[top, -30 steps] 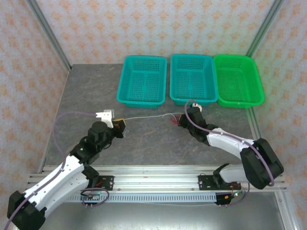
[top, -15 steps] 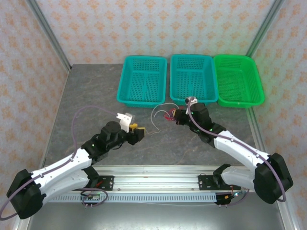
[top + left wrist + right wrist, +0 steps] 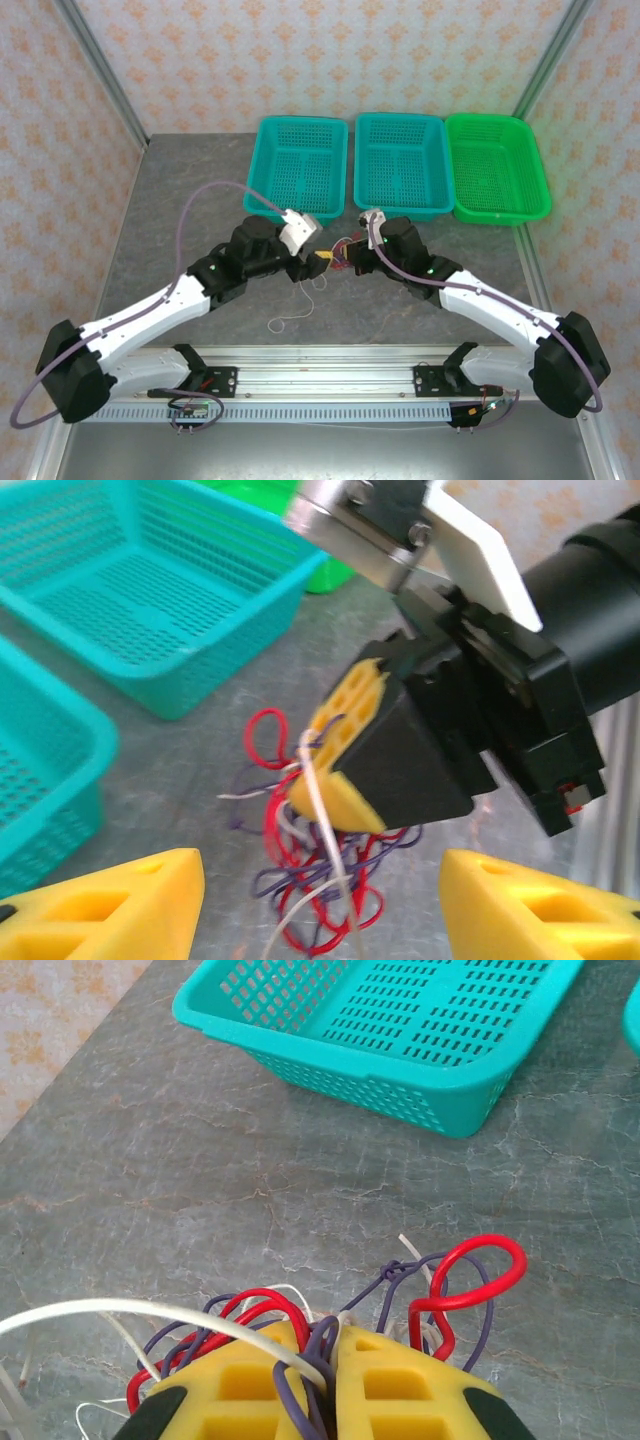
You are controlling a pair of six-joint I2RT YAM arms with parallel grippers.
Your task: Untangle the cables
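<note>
Two grippers meet over my grey marbled tabletop, just in front of the teal mesh plastic baskets. My right gripper has its yellow jaws pressed together on the tangle of thin red, purple and white cables, bunched at its fingertips. My left gripper faces it with jaws apart, the tangle just ahead of its fingers, ungripped. One white strand trails across the table toward me.

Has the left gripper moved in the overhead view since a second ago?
Yes. The left gripper has swung right, from below the left teal basket's left corner to below its right corner, close to the right gripper.
</note>
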